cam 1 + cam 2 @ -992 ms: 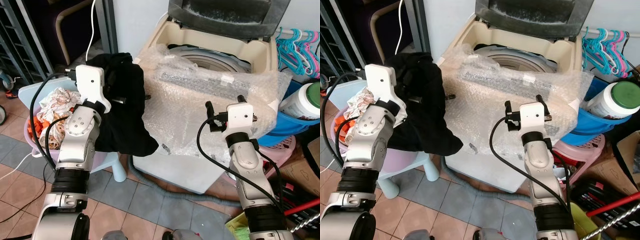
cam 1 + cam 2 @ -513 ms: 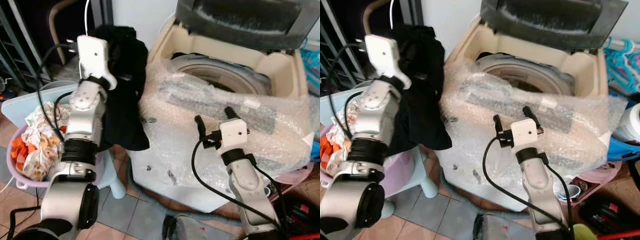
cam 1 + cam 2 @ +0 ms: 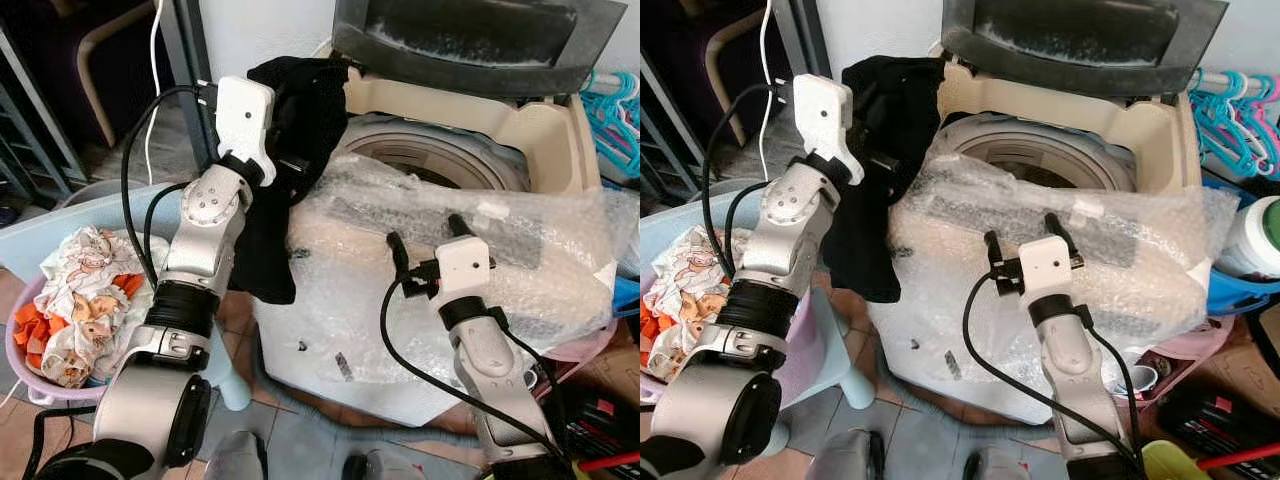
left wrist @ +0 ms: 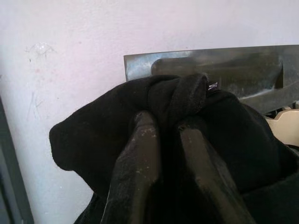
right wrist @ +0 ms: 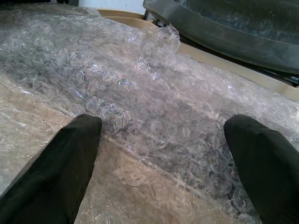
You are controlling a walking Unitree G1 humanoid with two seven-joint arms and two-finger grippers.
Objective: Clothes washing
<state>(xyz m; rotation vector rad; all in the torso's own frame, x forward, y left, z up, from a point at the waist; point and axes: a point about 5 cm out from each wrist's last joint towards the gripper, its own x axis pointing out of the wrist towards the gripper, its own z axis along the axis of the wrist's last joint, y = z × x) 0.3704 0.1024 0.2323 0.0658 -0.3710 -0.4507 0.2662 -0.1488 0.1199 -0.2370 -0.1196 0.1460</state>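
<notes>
Black cloth, a bunched dark garment (image 3: 300, 110), hangs from the left gripper (image 4: 170, 123), whose two fingers pinch a fold of it tight. The garment sits at about ten o'clock of the cream top-loading washing machine (image 3: 520, 130), held up beside the tub's rim corner and trailing down its side. The machine's dark grey lid (image 3: 480, 40) stands raised at twelve o'clock. Clear bubble wrap (image 3: 540, 250) covers the machine's front and top edge. The right gripper (image 5: 163, 154) hovers just above that wrap at six o'clock of the drum opening, fingers spread wide, holding nothing. At nine o'clock, well apart, a pink laundry basket (image 3: 20, 360) holds white and orange printed clothes (image 3: 75, 305).
</notes>
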